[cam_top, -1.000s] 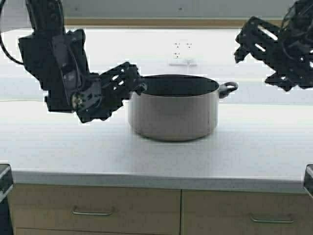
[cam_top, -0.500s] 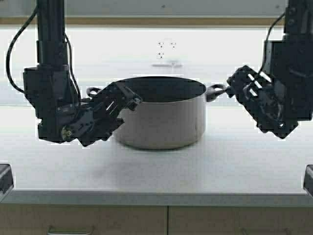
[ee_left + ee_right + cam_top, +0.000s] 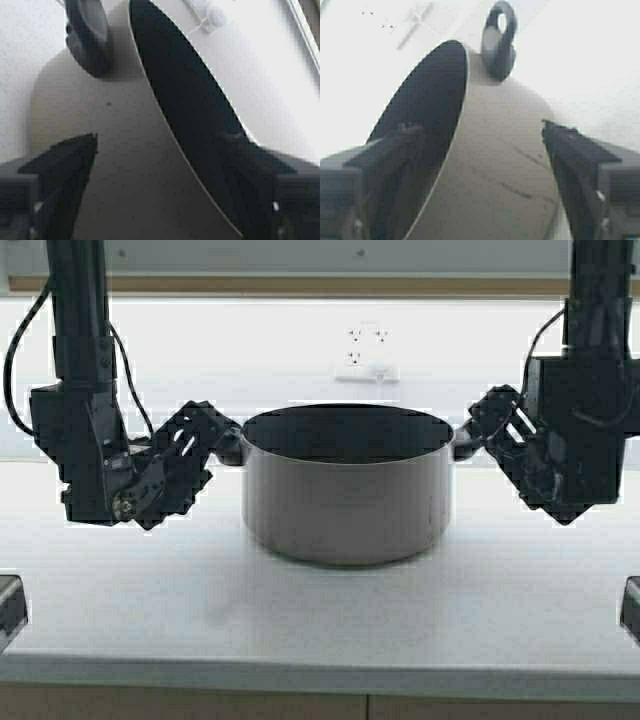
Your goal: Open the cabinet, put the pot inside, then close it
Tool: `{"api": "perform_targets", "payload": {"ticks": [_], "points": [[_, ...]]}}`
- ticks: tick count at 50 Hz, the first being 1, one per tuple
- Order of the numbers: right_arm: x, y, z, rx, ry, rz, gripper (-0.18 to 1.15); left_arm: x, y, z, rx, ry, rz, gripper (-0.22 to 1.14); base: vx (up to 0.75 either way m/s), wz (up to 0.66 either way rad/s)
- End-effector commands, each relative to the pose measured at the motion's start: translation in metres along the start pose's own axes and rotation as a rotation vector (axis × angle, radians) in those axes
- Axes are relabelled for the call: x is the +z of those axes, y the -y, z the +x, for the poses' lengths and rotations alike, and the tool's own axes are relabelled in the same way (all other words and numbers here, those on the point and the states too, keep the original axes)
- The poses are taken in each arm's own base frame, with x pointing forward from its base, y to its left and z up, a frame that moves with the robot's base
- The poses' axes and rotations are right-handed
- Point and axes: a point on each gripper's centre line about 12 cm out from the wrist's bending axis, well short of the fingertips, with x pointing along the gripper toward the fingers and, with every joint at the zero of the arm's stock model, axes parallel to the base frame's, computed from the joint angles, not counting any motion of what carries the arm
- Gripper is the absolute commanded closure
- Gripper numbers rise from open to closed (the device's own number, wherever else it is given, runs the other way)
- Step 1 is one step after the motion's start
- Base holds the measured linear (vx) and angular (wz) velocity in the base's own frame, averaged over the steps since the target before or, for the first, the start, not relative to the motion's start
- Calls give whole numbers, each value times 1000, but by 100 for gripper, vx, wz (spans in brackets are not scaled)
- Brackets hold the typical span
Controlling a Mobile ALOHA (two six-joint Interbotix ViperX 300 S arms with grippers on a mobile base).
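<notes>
The pot is sitting on the white surface between the two hands, with the left hand just beside its left rim and the right hand just beside its right rim. In the high view each hand is covering the side handle nearest it, so whether the fingers are touching metal is hard to make out. In the left wrist view the left hand's fingers are standing apart, both outside the pot's wall; the right wrist view is showing the same for the right hand's fingers. Beyond the hands, a white wall outlet is showing on the bright back wall, and the arms are running out of view above.
</notes>
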Motion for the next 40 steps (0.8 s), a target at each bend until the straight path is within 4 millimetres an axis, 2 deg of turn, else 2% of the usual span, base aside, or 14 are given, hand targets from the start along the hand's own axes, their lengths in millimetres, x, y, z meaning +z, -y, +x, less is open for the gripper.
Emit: {"api": "perform_targets", "payload": {"ticks": [1, 8, 20, 27, 35, 40], "points": [[9, 3, 26, 54, 16, 38, -5, 8, -5, 15, -36, 21, -28, -11, 6, 2], [9, 18, 67, 117, 14, 130, -5, 11, -18, 33, -69, 28, -72, -11, 5, 1], [-7, 39, 132, 248, -17, 283, -5, 14, -32, 69, -118, 83, -156, -11, 2, -1], [-9, 44, 158, 303, -5, 335, -5, 19, -38, 88, -145, 115, -203, -11, 1, -2], [-2, 45, 183, 366, 29, 362, -5, 24, -47, 107, -148, 137, -231, -11, 1, 0], [-8, 50, 191, 375, 22, 385, -5, 25, -48, 114, -150, 142, -232, -11, 1, 0]]}}
